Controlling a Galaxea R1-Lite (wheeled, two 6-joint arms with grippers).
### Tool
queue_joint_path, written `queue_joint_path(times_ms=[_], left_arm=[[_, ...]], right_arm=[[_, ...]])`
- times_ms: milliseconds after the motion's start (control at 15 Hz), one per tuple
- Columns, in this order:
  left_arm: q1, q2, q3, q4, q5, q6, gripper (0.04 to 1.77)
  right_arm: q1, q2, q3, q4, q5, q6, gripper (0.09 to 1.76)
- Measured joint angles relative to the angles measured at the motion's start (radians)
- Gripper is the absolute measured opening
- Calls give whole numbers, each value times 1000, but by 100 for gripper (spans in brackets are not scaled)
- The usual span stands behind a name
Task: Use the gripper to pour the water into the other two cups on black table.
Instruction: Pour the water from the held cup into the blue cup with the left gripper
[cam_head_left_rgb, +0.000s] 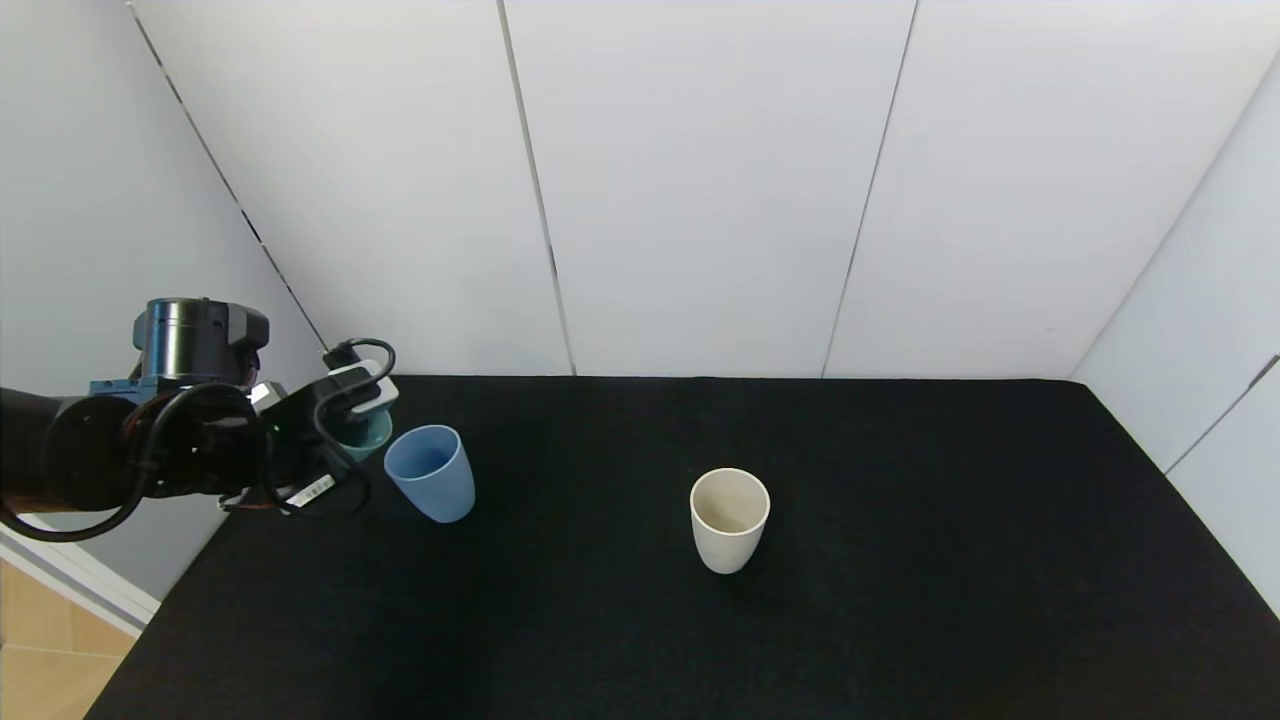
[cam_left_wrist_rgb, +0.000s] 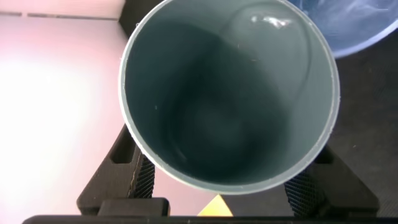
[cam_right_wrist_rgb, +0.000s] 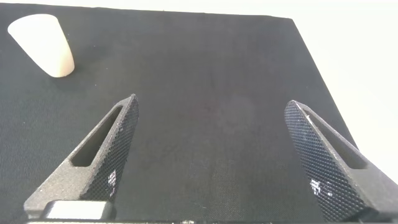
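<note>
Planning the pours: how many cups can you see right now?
3. The teal cup is gripped in the left hand at the table's left edge. The blue cup stands right beside it. The cream cup stands apart near the middle of the table.

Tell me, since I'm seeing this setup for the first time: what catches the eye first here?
The left end effector at the black table's left edge, clamped on a teal cup holding water. Right beside it stands the light blue cup. The cream-white cup stands alone and upright near the table's middle. The right end effector hangs open above bare cloth, off to the side.
</note>
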Motion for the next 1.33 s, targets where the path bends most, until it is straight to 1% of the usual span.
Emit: queue_joint_path(times_ms=[200,333,533,1000,1200,1333], left_arm=[[-1,22,-6,-1,27,19,115],[-1,33,-11,-1,34,28,115],[-1,48,-29,-1,73,68,115],[-4,66,-86,0,130,159,115],[-19,66,-107,0,159,174,115],[-33,66,-112,-1,189,194,115]], right_arm=[[0,0,0,0,0,0,171],[0,0,0,0,0,0,171],[0,0,0,0,0,0,171],[0,0,0,0,0,0,171],[0,0,0,0,0,0,171],[0,0,0,0,0,0,171]])
